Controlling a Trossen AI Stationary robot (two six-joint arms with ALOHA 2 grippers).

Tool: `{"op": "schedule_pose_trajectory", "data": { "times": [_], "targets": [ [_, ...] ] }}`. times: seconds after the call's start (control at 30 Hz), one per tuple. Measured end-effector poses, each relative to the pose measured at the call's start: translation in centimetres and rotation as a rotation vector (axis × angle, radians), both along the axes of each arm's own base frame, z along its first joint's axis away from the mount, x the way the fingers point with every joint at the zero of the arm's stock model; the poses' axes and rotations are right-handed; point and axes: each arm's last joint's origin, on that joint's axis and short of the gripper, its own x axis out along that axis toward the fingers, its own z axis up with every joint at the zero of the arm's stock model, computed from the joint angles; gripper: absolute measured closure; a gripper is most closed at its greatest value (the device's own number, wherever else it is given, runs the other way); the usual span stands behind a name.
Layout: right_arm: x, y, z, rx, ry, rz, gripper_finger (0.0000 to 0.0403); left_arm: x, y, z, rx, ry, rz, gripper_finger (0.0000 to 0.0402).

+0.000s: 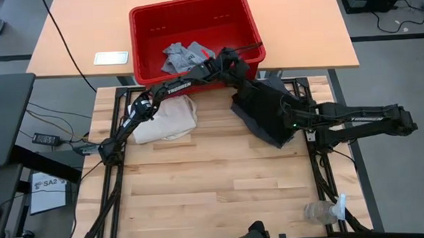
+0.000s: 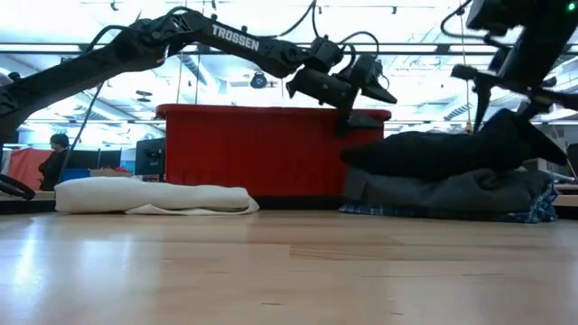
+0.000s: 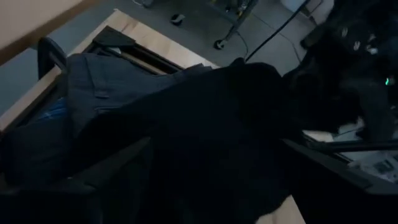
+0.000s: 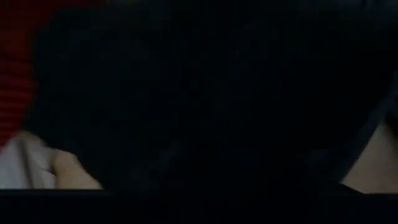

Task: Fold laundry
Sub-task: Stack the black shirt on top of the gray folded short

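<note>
A light butcher-block wooden table [image 1: 215, 183] on a black metal frame carries a folded cream canvas tote bag [image 1: 167, 119] at its far left, a stack of soft garments at its far right with a blue-and-white plaid cloth [image 2: 533, 213] lowest, and a clear plastic bottle [image 1: 322, 212] near its front right corner

Overhead and low views bright, evenly lit; ceiling strip lights glare behind me. My left wrist view dim, soft-focused. Right wrist view near black, pressed against dark cloth.
</note>
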Motion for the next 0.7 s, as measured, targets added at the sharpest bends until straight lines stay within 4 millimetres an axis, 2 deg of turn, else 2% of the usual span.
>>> {"op": "schedule_pose_trajectory", "data": {
  "times": [0.2, 0.43, 0.57, 0.7],
  "targets": [
    [-0.7, -0.2, 3.6, -0.111, 0.011, -0.039, 0.0179, -0.3, -0.5, 1.3, 0.033, -0.022, -0.025, 0.0052],
    [-0.7, -0.6, 6.2, -0.154, 0.05, -0.02, 0.0192, -0.7, -0.5, 1.4, 0.031, -0.011, -0.066, 0.0052],
    [0.8, -0.9, 7.1, -0.228, 0.028, 0.073, 0.0201, -1.4, -0.5, 1.7, 0.04, 0.025, -0.094, 0.0052],
    [3.1, -1.5, 7.3, -0.283, -0.002, 0.156, 0.0206, -2.6, -0.2, 3.2, 0.062, 0.03, -0.099, 0.0052]
  ]
}}
